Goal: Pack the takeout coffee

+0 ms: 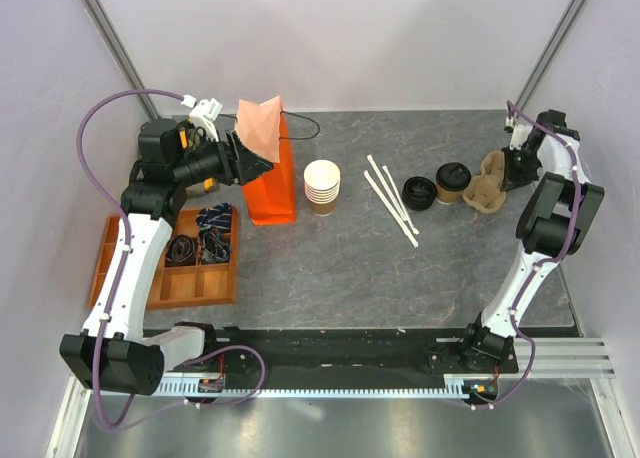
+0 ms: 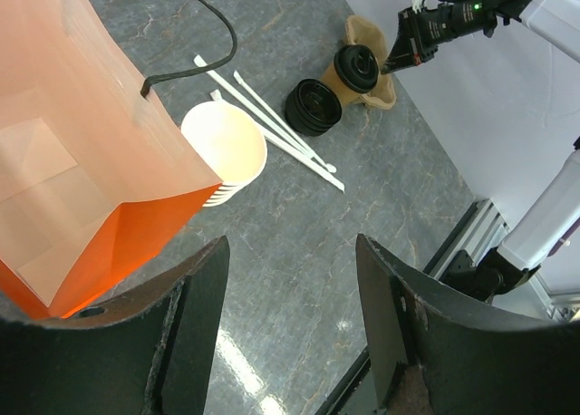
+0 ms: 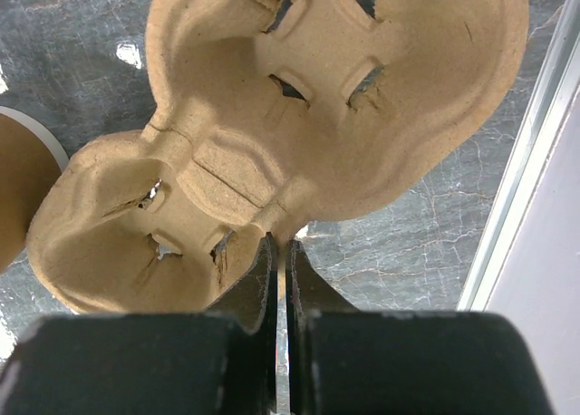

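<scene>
The takeout coffee (image 1: 452,181), a small tan cup with a black lid, stands at the back right, between a loose black lid (image 1: 419,193) and a tan pulp cup carrier (image 1: 490,183). It also shows in the left wrist view (image 2: 356,68). My right gripper (image 1: 510,170) is shut on the carrier's rim; in the right wrist view its jaws (image 3: 281,245) pinch the near edge of the carrier (image 3: 317,116). The orange bag (image 1: 272,173) stands open at the back left. My left gripper (image 1: 252,160) is open and empty beside the bag's mouth (image 2: 72,161), its fingers (image 2: 195,315) wide apart.
A stack of lidless tan cups (image 1: 322,186) stands right of the bag. White stirrers (image 1: 390,200) lie between the stack and the loose lid. An orange compartment tray (image 1: 150,283) with dark small items sits at the left. A tan cup's edge (image 3: 16,188) shows left of the carrier.
</scene>
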